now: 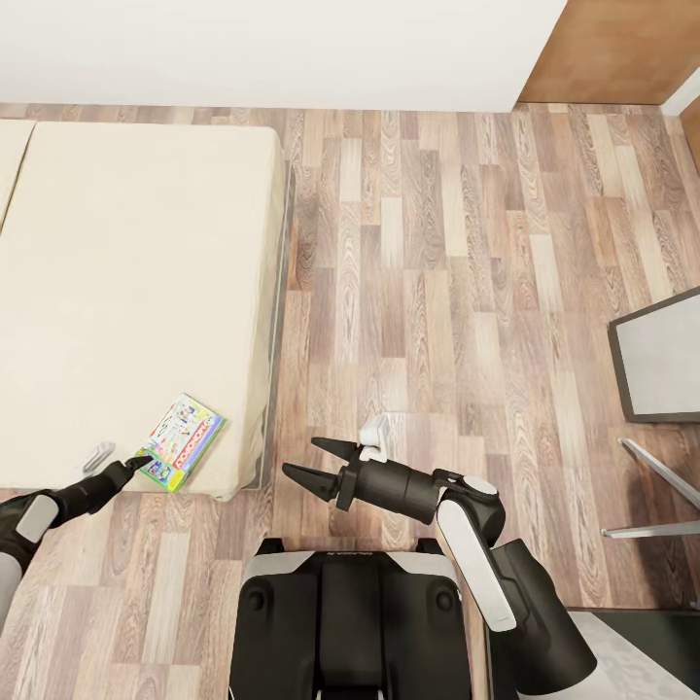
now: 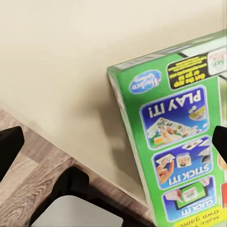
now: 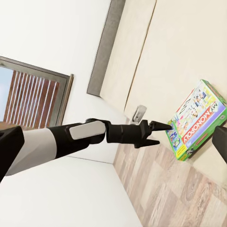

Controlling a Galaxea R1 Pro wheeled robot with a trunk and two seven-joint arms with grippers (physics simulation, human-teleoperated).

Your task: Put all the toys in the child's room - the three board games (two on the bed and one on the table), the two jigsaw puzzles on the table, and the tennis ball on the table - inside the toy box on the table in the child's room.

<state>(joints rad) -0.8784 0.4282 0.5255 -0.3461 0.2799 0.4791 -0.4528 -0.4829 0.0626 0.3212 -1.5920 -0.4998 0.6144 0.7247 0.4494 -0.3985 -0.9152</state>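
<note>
Close to the robot's dark glossy base, the right gripper hangs over the wooden plank floor, its two pointed black fingers spread wide and empty. A little further, the left gripper has its tips open at the near corner of the Monopoly board game, a flat printed box with green sides, lying near the bed's front edge. The mattress is plain, smooth beige. The left wrist view shows the box's green side panel with small pictures. The right wrist view shows a window with slats on the white wall.
</note>
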